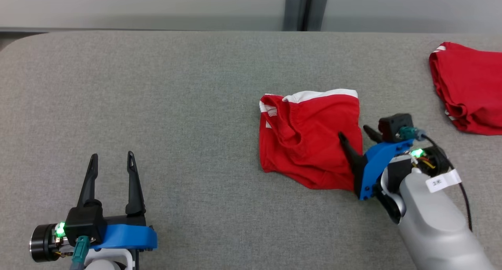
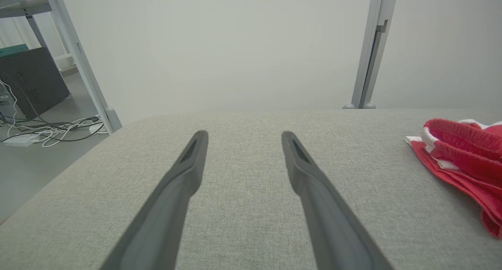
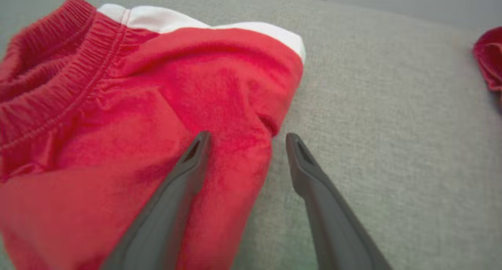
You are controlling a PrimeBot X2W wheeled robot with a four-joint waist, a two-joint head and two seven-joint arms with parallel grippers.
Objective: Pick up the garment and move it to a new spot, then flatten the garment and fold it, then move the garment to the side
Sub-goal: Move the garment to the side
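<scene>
Altogether two red garments (image 1: 310, 144) (image 1: 468, 86), two pincers (image 1: 112, 154) (image 1: 353, 131)

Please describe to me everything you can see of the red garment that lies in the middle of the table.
The red garment looks like soft knit shorts, crumpled and loosely folded, not flat. It has a gathered elastic waistband and white trim along its far edge. It lies on the grey fabric table, right of centre. The open right gripper straddles its right edge, one finger over the cloth, one over the table; contact is unclear.
</scene>
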